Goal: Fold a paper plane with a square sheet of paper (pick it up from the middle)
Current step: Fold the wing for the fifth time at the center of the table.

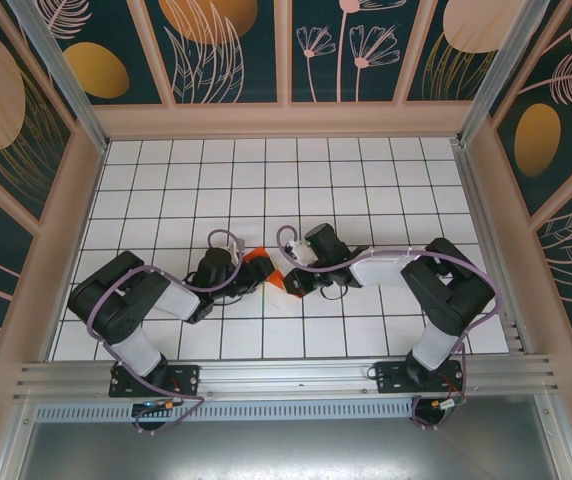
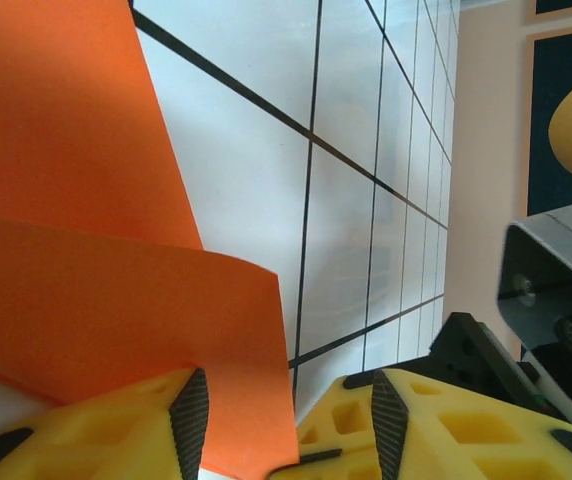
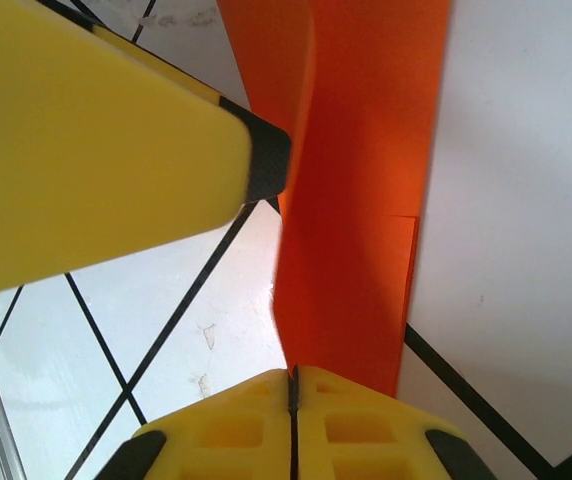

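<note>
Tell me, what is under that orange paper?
White gridded table shows beside the orange paper and probably continues beneath. The patch directly under it is covered from view.

I read no words, numbers, labels or brand marks here: the square sheet of paper [image 3: 356, 200] is plain orange, the table [image 1: 366, 170] carries a black grid, and the walls [image 1: 226, 50] bear painted plants.
</note>
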Motion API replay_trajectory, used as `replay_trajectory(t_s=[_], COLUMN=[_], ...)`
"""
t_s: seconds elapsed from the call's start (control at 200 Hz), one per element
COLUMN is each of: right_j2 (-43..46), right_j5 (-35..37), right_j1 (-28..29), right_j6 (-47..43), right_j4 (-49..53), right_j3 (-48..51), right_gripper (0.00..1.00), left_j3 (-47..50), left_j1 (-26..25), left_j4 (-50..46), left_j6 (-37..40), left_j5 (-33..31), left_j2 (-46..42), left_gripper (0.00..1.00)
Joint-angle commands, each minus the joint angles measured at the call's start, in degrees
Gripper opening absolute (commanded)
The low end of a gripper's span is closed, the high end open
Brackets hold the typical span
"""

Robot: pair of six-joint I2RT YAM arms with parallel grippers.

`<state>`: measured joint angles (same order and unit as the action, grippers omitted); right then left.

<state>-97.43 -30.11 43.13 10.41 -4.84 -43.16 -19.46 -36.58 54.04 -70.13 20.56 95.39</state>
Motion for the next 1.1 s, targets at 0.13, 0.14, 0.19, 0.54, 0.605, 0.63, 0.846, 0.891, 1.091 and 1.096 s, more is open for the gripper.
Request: replay_trajectory(t_s=[0.13,0.14,0.19,0.54,0.605,0.63,0.846,0.891,1.091,1.096], right_j2=[-2.4,-2.5,-2.9,-1.6,-0.7,-0.5,-0.6,-0.7,-0.6,-0.6], right_j5=[-3.1,-3.3,-4.0,-10.8,-11.3,-11.2,-8.2,-6.6,0.9,1.1], right_j1=[-0.1,-0.1,-0.2,-2.9,-3.2,-3.2,-2.8,-2.5,0.0,0.1], right_j6=[1.0,1.0,1.5,5.9,5.9,5.6,1.3,0.0,-4.6,-4.7], right_j4=[-0.9,-1.0,-1.4,-6.4,-6.4,-6.0,-2.2,-1.2,0.8,0.8], right_j3=[-0.7,-0.8,-0.8,1.1,1.2,1.1,0.1,-0.5,-2.4,-2.4], right_gripper=[0.07,0.07,0.07,0.06,0.07,0.07,0.17,0.21,0.26,0.26], left_j3=[1.6,1.7,1.9,2.9,2.5,2.4,0.3,0.1,-0.3,-0.4], left_j1=[-0.4,-0.4,-0.4,-0.4,-0.4,-0.4,-0.4,-0.4,-0.4,-0.4], left_j4=[-0.8,-0.8,-0.9,1.8,2.0,2.1,1.2,0.8,-1.1,-1.1], left_j6=[2.1,2.1,2.3,2.0,2.4,2.6,3.1,2.8,1.9,1.9], left_j5=[0.4,0.4,0.4,0.9,1.0,1.0,0.1,-0.1,-1.0,-1.0], left_j2=[-5.8,-6.0,-6.5,-5.1,-5.1,-5.0,-3.8,-3.4,-2.0,-2.0], left_gripper=[0.55,0.55,0.55,0.55,0.55,0.55,0.53,0.53,0.51,0.51])
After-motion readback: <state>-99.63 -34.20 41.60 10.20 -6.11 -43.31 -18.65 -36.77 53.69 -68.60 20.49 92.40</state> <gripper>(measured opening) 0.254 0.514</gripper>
